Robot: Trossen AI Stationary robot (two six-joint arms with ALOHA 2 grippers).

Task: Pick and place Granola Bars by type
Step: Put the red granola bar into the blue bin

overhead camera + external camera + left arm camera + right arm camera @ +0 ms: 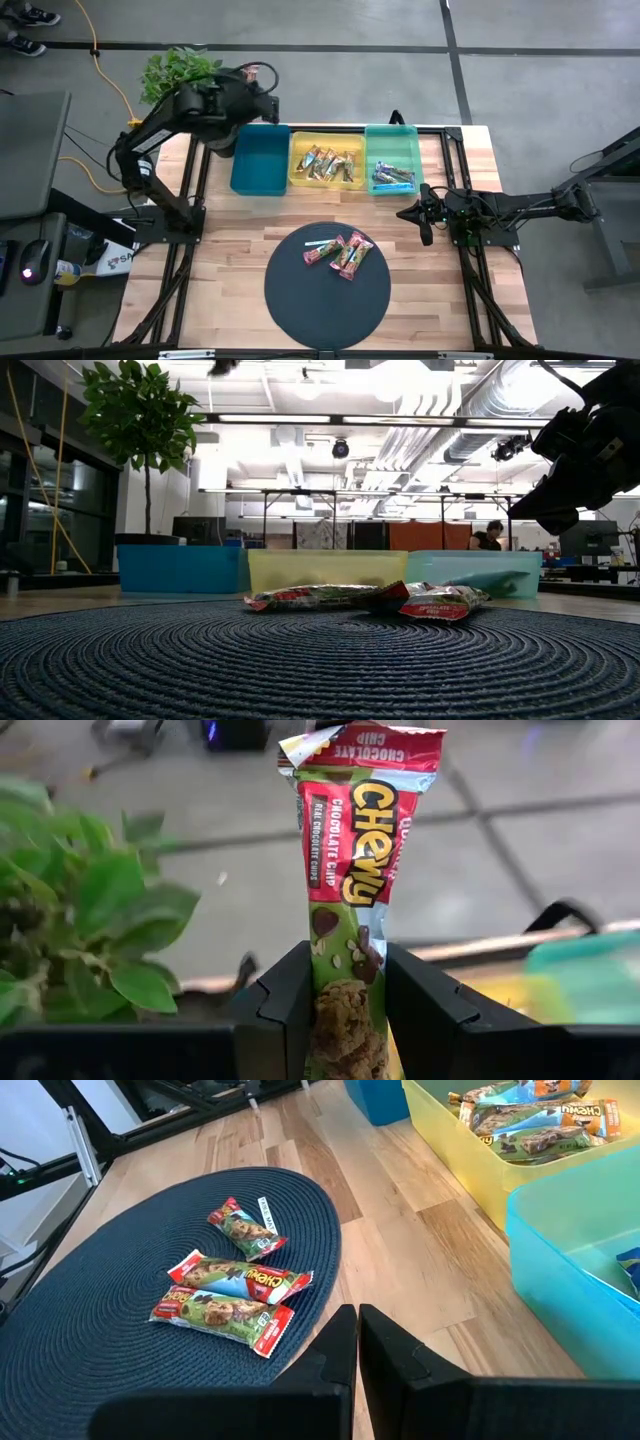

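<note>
Wooden tabletop [240,240] carries a dark round mat [327,300] at the front and three trays in a row at the back; treat this as your work area. Your left gripper [345,1010] is closed partway on a red-and-green granola bar [355,870], which stands upright between the two fingers [285,1005]; the wrapper reads "CHEWY" and "CHOCOLATE CHIP". In the high view this gripper [262,85] sits raised near the back left corner of the table, just beside the far edge of the blue tray [260,160], with a potted plant [175,72] close by. Your right gripper [357,1342] is fully closed on nothing and waits over the right side of the table [428,215], pointing toward the mat. Judge the step in hand as the carry: the bar is lifted but not yet released. The blue tray appears to hold nothing yet, so the next move probably calls for you to bring the bar over it, lower and open the fingers. The yellow tray [300,182] already holds orange-tan bars and the teal tray [372,140] holds blue ones. Three more red-and-green bars [232,1295] lie on the mat, touching or overlapping, and still need sorting.
</note>
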